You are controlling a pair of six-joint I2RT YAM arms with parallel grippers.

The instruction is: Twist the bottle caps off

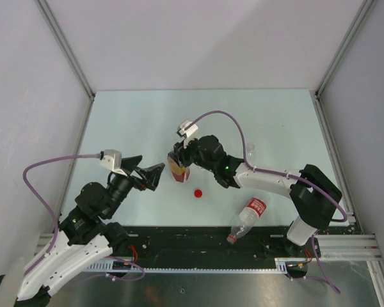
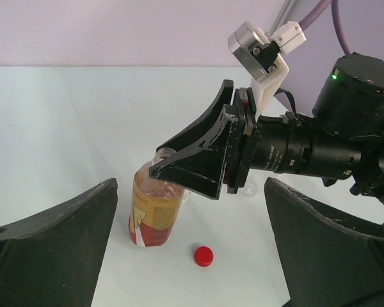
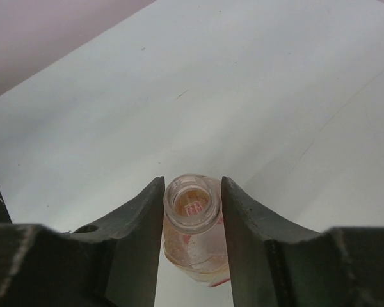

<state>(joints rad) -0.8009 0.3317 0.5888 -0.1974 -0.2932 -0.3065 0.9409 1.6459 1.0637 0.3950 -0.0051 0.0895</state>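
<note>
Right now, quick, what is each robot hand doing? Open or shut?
Left gripper: open, holding nothing.
Right gripper: opening around the neck of the amber bottle.

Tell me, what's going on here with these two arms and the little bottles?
The right hand is opening around the neck of a short amber bottle standing on the table, its mouth already open. A red cap lies loose beside it. The left hand hangs open nearby, holding nothing. A second bottle, red-white label, lies on its side near the front edge.
</note>
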